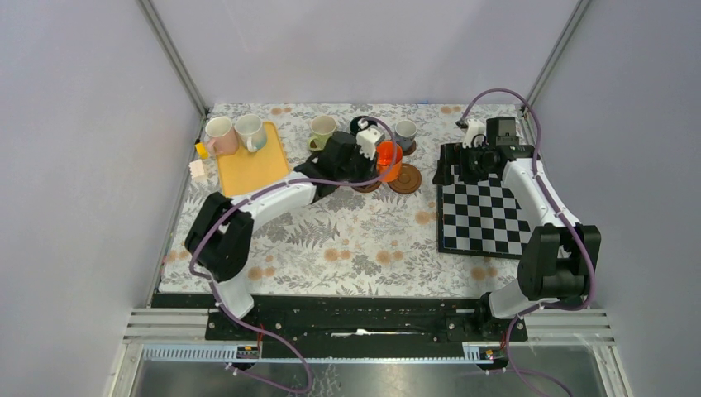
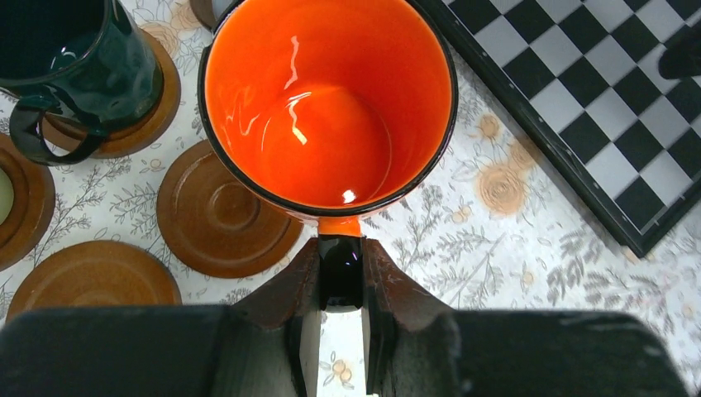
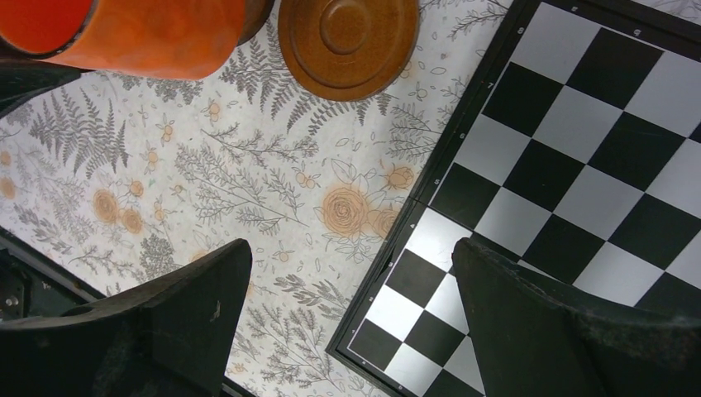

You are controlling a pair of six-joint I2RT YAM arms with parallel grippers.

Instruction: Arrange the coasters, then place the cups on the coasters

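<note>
The glossy orange cup [image 2: 326, 107], round with a thin black rim, is gripped by its black handle, pinched between the dark fingers of the left hand [image 2: 340, 277]. It is over the floral-clothed desk [image 2: 512, 248]. Just beside it lie bare coasters [image 2: 223, 211], brown wood-like discs with ringed centres. A dark green cup [image 2: 83, 66] sits on another. The right hand [image 3: 347, 331] gapes wide, holding nothing, over the chessboard [image 3: 595, 149] edge.

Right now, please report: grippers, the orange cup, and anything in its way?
Left gripper shut on orange cup handle. Right gripper open, over chessboard edge. Bare coaster beside cup; dark green cup close by.
</note>
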